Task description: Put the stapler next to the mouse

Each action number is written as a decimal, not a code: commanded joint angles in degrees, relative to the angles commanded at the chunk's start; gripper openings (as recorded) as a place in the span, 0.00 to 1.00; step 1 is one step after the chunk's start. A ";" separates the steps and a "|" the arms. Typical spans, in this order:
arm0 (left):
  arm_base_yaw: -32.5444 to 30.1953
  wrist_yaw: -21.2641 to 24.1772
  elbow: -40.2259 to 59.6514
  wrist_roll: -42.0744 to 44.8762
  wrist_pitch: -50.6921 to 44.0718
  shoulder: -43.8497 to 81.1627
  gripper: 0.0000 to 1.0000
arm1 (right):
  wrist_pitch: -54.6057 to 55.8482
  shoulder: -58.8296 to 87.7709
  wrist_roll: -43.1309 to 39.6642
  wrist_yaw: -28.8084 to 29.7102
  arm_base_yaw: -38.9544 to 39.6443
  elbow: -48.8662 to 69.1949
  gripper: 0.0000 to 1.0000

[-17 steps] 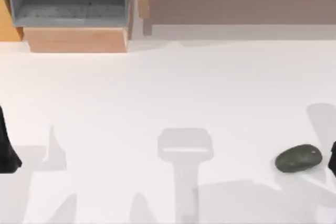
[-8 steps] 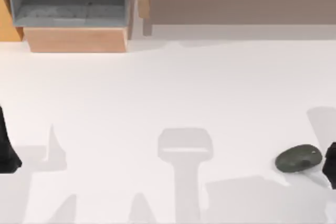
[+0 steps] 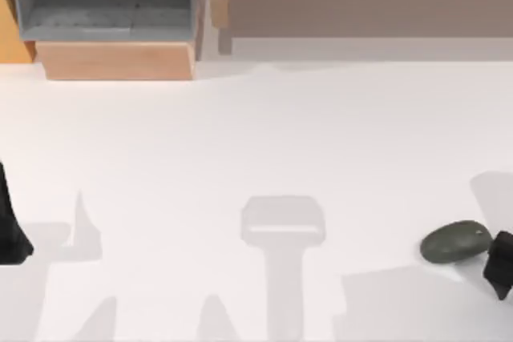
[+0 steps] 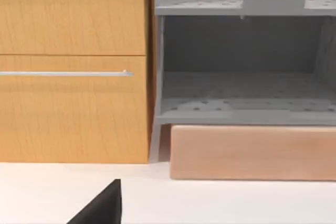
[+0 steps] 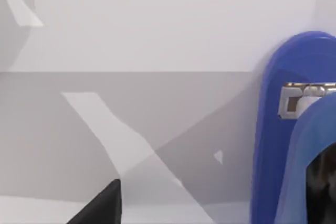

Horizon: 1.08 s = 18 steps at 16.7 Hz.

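- Over the last second the right claw [image 3: 501,266] has slid in from the table's right edge toward the mouse [image 3: 455,242], now just beside it, on its right.
- The blue stapler [image 5: 294,129] fills the right wrist view close against the claw, not yet held in it; how wide the fingers stand I cannot tell.
- Judged from this, delivery has not begun: grasping, carrying, lowering and letting go remain.
- The left claw [image 3: 12,230] sits parked at the table's far left edge, well apart.
- A wooden cabinet [image 4: 73,66] and grey shelf unit [image 4: 241,51] stand far beyond; nothing lies between claw and mouse.
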 joint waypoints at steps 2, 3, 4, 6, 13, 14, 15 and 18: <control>0.00 0.00 0.00 0.00 0.00 0.00 1.00 | 0.00 0.00 0.00 0.00 0.00 0.00 0.85; 0.00 0.00 0.00 0.00 0.00 0.00 1.00 | 0.00 0.00 0.00 0.00 0.00 0.00 0.77; 0.00 0.00 0.00 0.00 0.00 0.00 1.00 | 0.00 0.00 0.00 0.00 0.00 0.00 0.70; 0.00 0.00 0.00 0.00 0.00 0.00 1.00 | 0.00 0.00 0.00 0.00 0.00 0.00 0.55; 0.00 0.00 0.00 0.00 0.00 0.00 1.00 | 0.00 0.00 0.00 0.00 0.00 0.00 0.02; 0.00 0.00 0.00 0.00 0.00 0.00 1.00 | 0.00 0.00 0.00 0.00 0.00 0.00 0.00; 0.00 0.00 0.00 0.00 0.00 0.00 1.00 | 0.00 0.00 0.00 0.00 0.00 0.00 0.00; 0.00 0.00 0.00 0.00 0.00 0.00 1.00 | 0.00 0.00 0.00 0.00 0.00 0.00 0.00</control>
